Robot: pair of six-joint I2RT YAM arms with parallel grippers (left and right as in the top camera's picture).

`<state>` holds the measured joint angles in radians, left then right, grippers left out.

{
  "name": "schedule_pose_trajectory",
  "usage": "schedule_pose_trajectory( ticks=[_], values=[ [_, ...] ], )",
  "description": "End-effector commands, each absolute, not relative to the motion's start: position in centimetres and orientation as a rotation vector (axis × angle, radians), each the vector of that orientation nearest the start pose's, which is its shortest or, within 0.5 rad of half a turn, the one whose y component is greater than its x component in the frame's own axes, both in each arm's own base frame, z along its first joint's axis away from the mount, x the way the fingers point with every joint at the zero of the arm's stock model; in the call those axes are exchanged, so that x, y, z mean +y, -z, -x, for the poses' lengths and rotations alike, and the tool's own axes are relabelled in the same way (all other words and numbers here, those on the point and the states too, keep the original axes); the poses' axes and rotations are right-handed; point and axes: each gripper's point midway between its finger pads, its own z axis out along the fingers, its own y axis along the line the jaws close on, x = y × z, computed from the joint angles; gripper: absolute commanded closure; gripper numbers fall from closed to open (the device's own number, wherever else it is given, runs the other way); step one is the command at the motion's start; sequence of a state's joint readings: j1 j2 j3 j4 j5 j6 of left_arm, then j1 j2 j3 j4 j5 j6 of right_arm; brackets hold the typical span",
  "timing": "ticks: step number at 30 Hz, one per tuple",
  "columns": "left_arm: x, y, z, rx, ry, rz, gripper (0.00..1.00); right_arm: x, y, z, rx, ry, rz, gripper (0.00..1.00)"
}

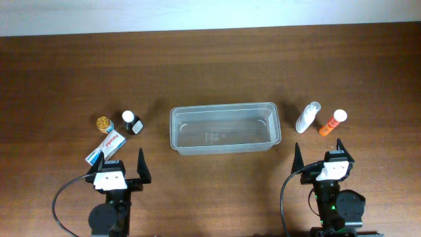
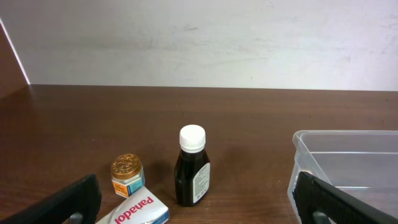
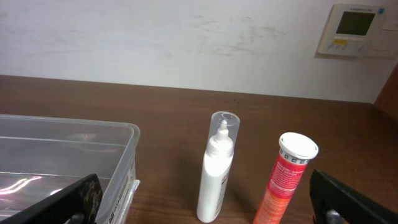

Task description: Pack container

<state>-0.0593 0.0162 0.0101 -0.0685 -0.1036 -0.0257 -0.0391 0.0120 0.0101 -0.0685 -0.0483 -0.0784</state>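
- Left gripper [image 1: 116, 162]: jaws spread wide, nothing held; parked at near edge of table [image 1: 210, 59].
- Right gripper [image 1: 320, 155]: likewise wide open and empty, raised at near edge.
- Container [image 1: 223, 107]: clear tub, upright at table centre, between the two grippers; nothing inside.
- Left-side stock: Panadol box [image 1: 105, 148] flat, just ahead of left gripper; gold-lidded jar [image 1: 104, 122] and dark bottle [image 1: 132, 122] with white cap beyond it, both upright.
- Right-side stock: white squeeze bottle [image 1: 306, 118] and orange tube [image 1: 333, 122], standing side by side, apart from tub.
- Step in hand, by judgement: first pick; nothing packed yet.
- Next move, likely: advance over one item, centre jaws, close, lift clear of rim. Tall narrow bottles probably easy to topple.
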Motion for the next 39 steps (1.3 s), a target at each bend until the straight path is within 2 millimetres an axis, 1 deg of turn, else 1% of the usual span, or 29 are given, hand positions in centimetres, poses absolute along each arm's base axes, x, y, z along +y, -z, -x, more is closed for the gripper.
schedule_pose_trajectory(
  ticks=[1, 10, 13, 15, 17, 20, 22, 25, 28, 32, 34, 37, 38, 39],
  values=[
    [0.3, -15.9, -24.6, 1.641, -0.025, 0.038, 0.00, -0.1, -15.6, -24.6, 1.646, 0.048, 0.065, 0.02],
    [0.3, -15.8, -24.6, 1.642, -0.025, 0.037, 0.01, -0.1, -15.6, -24.6, 1.647, 0.048, 0.065, 0.02],
    [0.3, -15.8, -24.6, 1.641, -0.025, 0.038, 0.01, 0.0, -15.6, -24.6, 1.647, -0.001, 0.018, 0.02],
    [-0.1, -15.8, -24.6, 1.642, -0.008, 0.023, 0.01, -0.1, -15.6, -24.6, 1.647, -0.037, -0.022, 0.02],
    [-0.5, -15.8, -24.6, 1.643, 0.014, 0.003, 0.01, -0.1, -15.6, -24.6, 1.647, -0.038, -0.023, 0.02],
    [-0.6, -15.7, -24.6, 1.647, 0.059, 0.049, 0.01, -0.1, -16.0, -24.6, 1.639, -0.040, -0.025, 0.02],
    [-0.6, -16.1, -24.6, 1.636, 0.079, 0.069, 0.01, -0.1, -16.7, -24.5, 1.626, -0.040, -0.024, 0.02],
    [-0.6, -17.7, -24.4, 1.605, 0.085, 0.072, 0.01, -0.1, -18.4, -24.3, 1.595, -0.036, -0.026, 0.02],
    [-0.5, -20.0, -24.2, 1.571, 0.087, 0.073, 0.01, -0.1, -20.3, -24.2, 1.579, -0.035, -0.025, 0.02],
    [0.0, -22.5, -24.5, 1.586, 0.093, 0.129, 0.01, -0.1, -22.6, -24.4, 1.641, -0.036, -0.028, 0.02],
    [-0.1, -23.5, -25.1, 1.613, 0.090, 0.129, 0.00, -0.1, -23.3, -24.7, 1.697, -0.038, -0.031, 0.01],
    [-0.1, -24.4, -26.7, 1.684, 0.083, 0.130, 0.01, -0.2, -24.3, -25.7, 1.820, -0.040, -0.036, 0.02],
    [-0.2, -24.7, -28.0, 1.744, 0.078, 0.130, 0.01, -0.2, -24.8, -26.5, 1.887, -0.042, -0.039, 0.02],
    [-0.3, -24.8, -28.8, 1.779, 0.076, 0.129, 0.01, -0.2, -25.1, -27.0, 1.931, -0.043, -0.041, 0.02]
  ],
)
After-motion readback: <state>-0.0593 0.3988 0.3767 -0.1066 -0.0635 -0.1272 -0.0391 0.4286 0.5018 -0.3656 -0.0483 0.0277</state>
